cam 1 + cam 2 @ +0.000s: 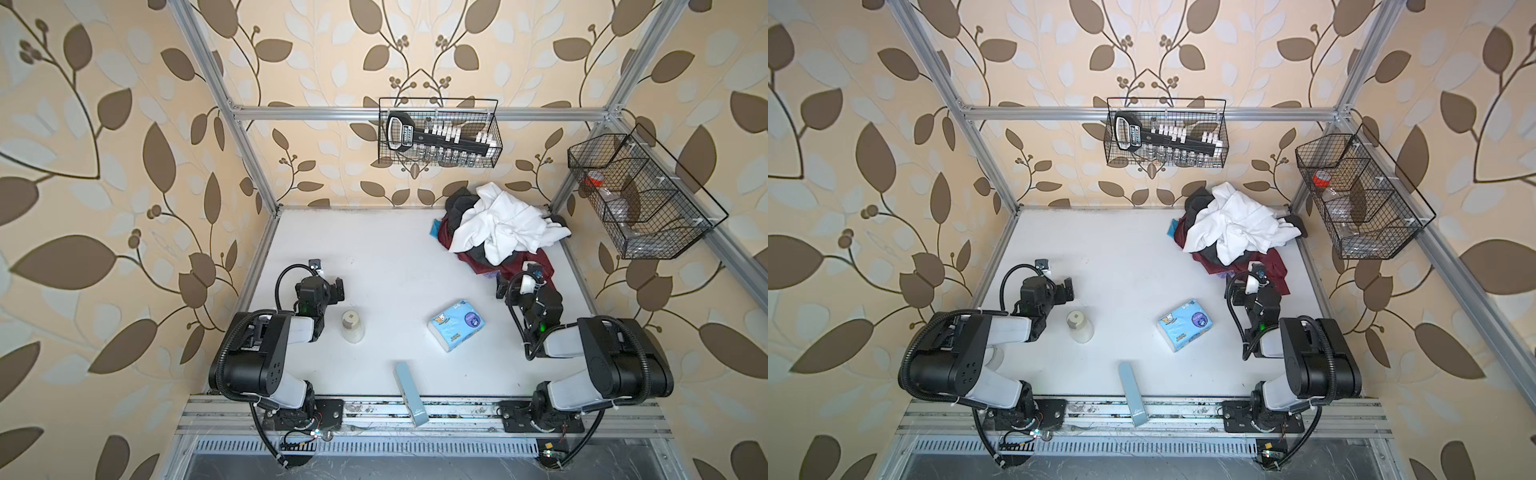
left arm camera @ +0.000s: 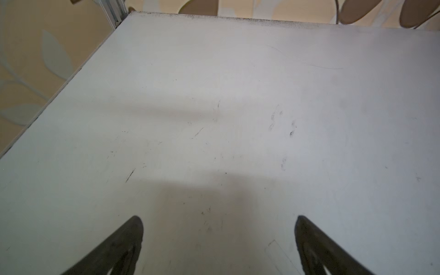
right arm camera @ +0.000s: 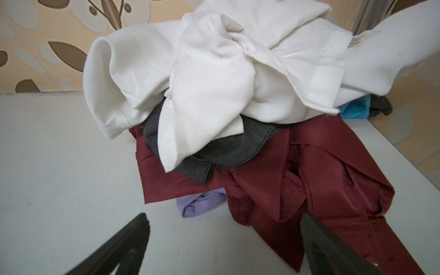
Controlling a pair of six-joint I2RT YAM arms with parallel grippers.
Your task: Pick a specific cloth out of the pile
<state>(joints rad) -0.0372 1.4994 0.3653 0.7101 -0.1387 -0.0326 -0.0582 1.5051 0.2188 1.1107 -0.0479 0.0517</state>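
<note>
The pile (image 1: 500, 232) lies at the back right corner of the white table (image 1: 374, 257) in both top views. A white cloth (image 3: 214, 71) tops it, and a maroon cloth (image 3: 309, 181) spreads underneath at the front. The cloth, charcoal grey (image 3: 226, 150), peeks out between them and also shows at the pile's back left (image 1: 461, 205). My right gripper (image 3: 223, 215) is open just in front of the pile, one finger over the maroon edge, holding nothing. My left gripper (image 2: 219, 217) is open over bare table on the left side (image 1: 334, 289).
A lilac cloth (image 3: 202, 201) and a bright blue one (image 3: 354, 110) stick out of the pile. On the table stand a jar (image 1: 353, 326), a tissue pack (image 1: 456, 324) and a pale blue box (image 1: 409, 392). Wire baskets hang on the back wall (image 1: 438, 133) and right frame (image 1: 640, 195).
</note>
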